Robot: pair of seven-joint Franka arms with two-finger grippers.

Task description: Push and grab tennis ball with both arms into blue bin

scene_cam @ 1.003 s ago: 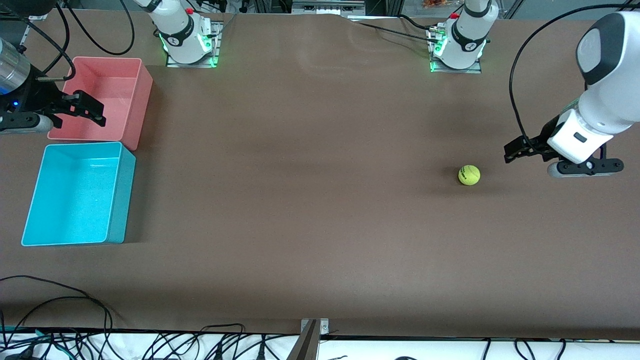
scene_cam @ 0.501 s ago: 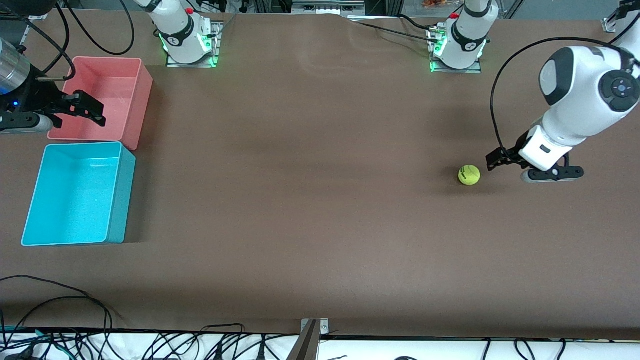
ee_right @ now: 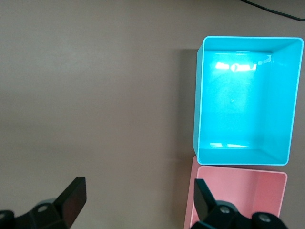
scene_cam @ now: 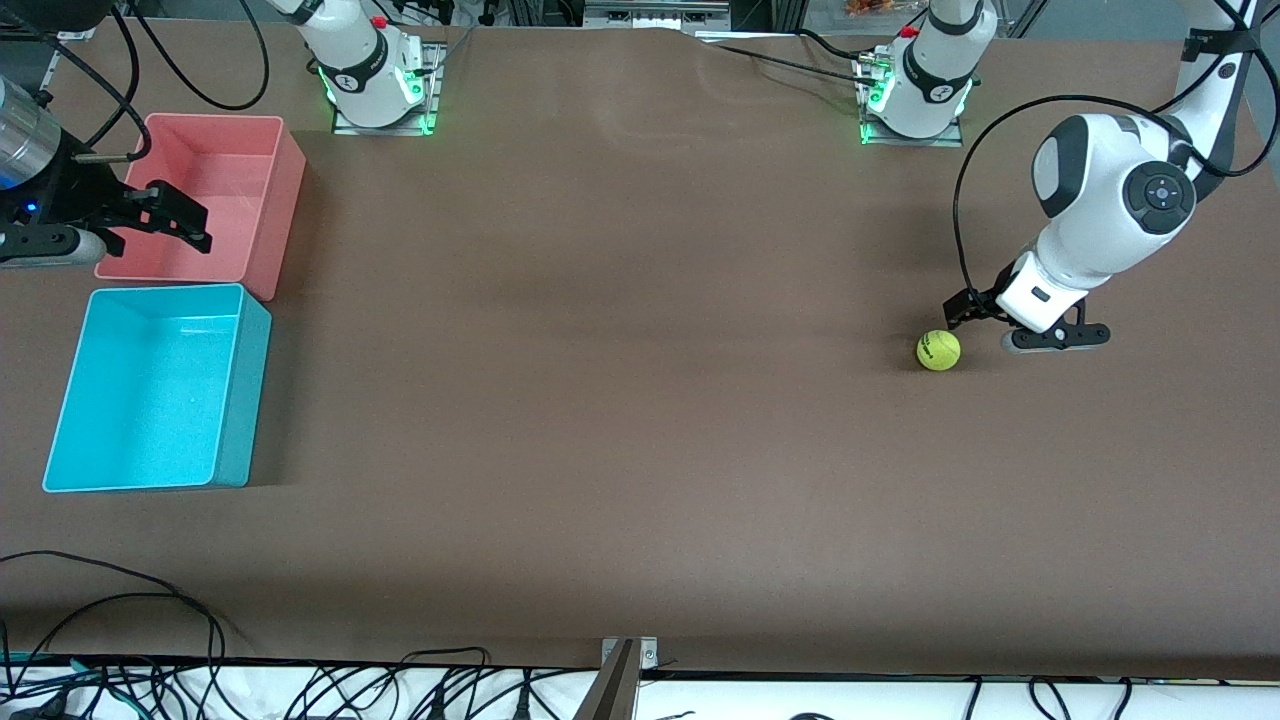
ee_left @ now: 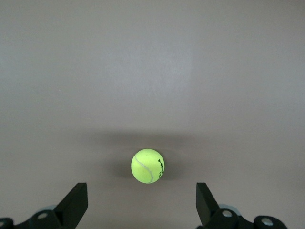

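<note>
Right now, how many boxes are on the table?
2. The pink box sits at the right arm's end of the table; the blue box sits beside it, nearer the front camera.

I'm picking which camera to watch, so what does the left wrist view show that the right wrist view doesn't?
Only the left wrist view shows the tennis ball, lying on the table just ahead of the open left gripper. Only the right wrist view shows the blue bin and the pink bin beside it, beneath the open right gripper. Both show bare brown table.
</note>
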